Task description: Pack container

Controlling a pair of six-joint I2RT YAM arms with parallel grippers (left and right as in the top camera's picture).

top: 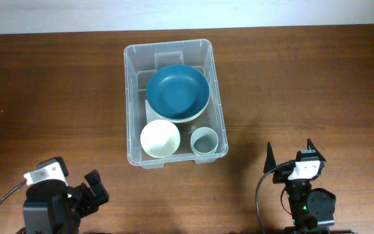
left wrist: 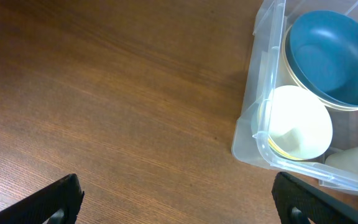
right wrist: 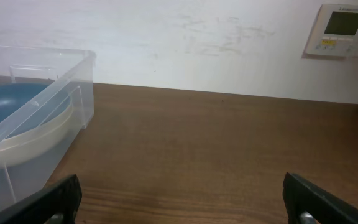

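Seemingly full already, with both arms resting well clear of the bin.
On the worktop (top: 304, 84), the container (top: 132, 104) sits mid-table towards the far edge. It holds a blue bowl (top: 177, 92) stacked on a cream dish, a white bowl (top: 160, 138) and a pale cup (top: 204, 140). The left fingers (left wrist: 58, 199) and right fingers (right wrist: 58, 199) are spread wide and empty. Any reach in could clip the clear rim and shove the bin, or jolt the high-riding blue bowl or the cup.
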